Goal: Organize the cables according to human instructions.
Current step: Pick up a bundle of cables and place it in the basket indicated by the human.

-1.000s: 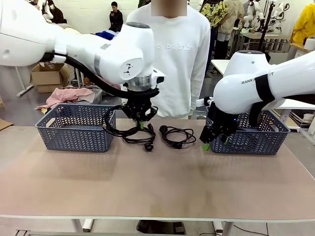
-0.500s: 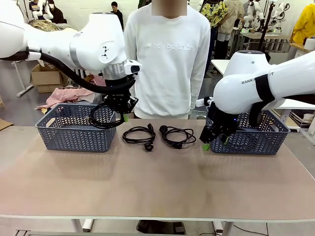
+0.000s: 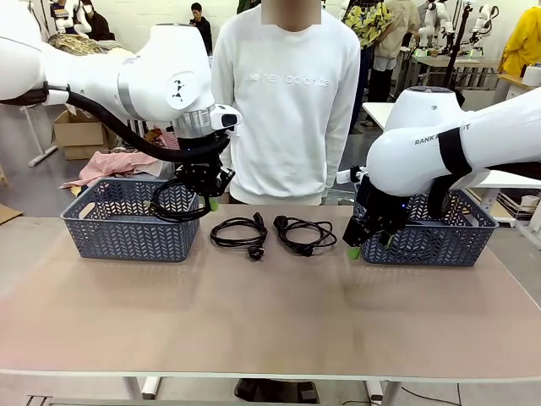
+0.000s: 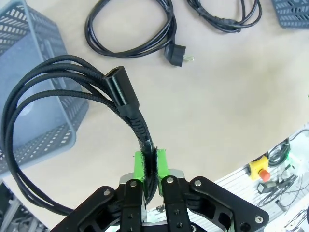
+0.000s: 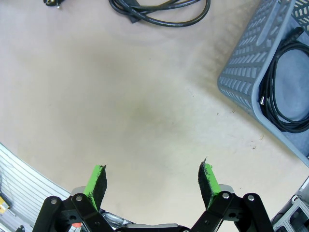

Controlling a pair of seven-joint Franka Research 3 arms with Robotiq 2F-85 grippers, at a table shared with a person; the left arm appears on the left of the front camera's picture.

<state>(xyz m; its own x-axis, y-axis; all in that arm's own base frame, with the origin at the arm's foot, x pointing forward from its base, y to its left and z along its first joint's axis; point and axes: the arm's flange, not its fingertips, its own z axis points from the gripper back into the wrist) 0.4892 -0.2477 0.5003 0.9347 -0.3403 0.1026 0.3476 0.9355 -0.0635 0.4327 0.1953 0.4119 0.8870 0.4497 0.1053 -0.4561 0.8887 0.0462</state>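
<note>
My coiled cable (image 3: pixel 173 203) hangs above the left basket's (image 3: pixel 127 222) right end, with my left pincer (image 4: pixel 150 166) clamped on it. I'd centre it over the basket, lower, then release. Two loose cables (image 3: pixel 241 233) lie to the basket's right. My right pincer (image 5: pixel 152 181) gapes empty.

Left cable (image 3: pixel 239 233) and right cable (image 3: pixel 306 233) lie between left basket (image 3: pixel 127 233) and right basket (image 3: pixel 439 241) (third cable (image 5: pixel 269 89) inside the latter).
</note>
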